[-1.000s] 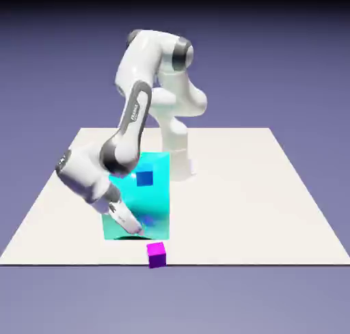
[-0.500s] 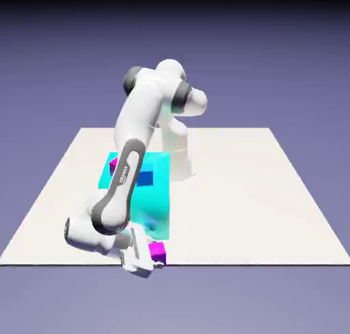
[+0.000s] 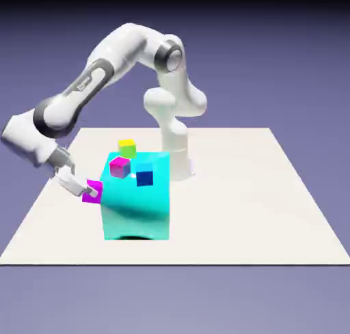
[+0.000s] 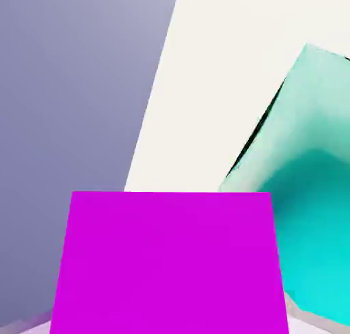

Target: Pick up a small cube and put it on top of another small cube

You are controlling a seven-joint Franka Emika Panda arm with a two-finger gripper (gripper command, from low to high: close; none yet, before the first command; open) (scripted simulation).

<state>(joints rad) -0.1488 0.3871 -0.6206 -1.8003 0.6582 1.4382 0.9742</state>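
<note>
I have the purple cube between the fingers of the gripper: the jaws are narrowed onto it, and in the hand view it fills the space between the two tips, with its near face flat and square to the camera. In the exterior view it hangs just off the left side of the cyan block, well in from the near edge of the table. I can't tell from here whether it touches the block.

What matters now is how the cube lies to its landing spot. The pink cube sits on the block near its left edge, and I read that as the likeliest base, though the task doesn't say which. From the jaws it lies toward the exterior view's right, and a little farther back toward the robot. The blue cube lies beyond it to the right, and the yellow cube lies behind it, near the block's far edge.

The cube has no long axis to favor, so the work is in height and squareness. The gripper comes in slanted from the left, so I'd lift first, level the cube, then cross over. Going sideways too low could clip the block or shove the pink cube.
</note>
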